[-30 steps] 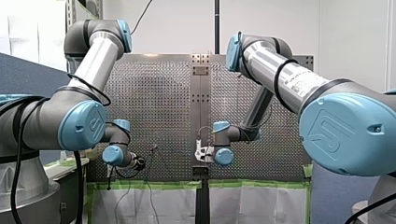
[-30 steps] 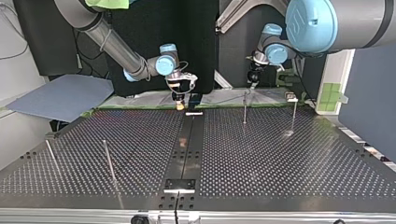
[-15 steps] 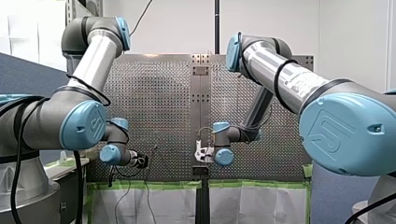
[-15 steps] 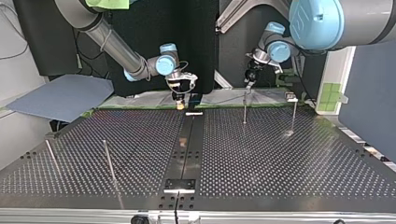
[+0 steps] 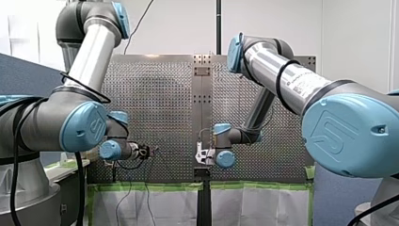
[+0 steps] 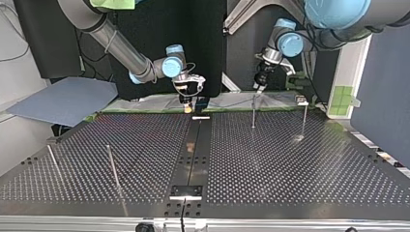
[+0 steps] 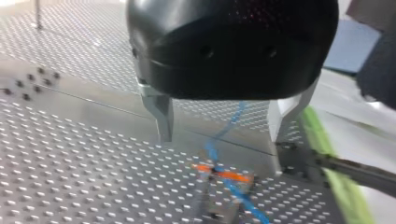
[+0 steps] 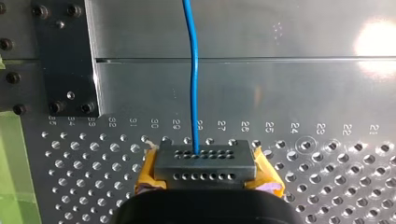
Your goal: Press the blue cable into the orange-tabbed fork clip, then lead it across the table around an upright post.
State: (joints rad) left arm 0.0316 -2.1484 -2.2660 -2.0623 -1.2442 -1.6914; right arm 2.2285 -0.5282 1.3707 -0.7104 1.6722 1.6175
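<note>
While L gripper [image 7: 219, 140] hangs spread over the clip [image 7: 224, 176], R gripper [image 8: 205, 168] seemingly clamps the cable [image 8: 192, 70] nr surface [image 8: 327, 182] edge.

The blue cable [image 8: 194, 84] runs over a dull silver table [image 8: 327, 107] dotted with even rows of holes. The fork clip [image 7: 223, 176] has orange tabs on what seems a grey body. My left gripper [image 7: 219, 139] is black with metal fingers [image 7: 163, 116]; green tape [image 7: 323, 154] edges the table.
</note>
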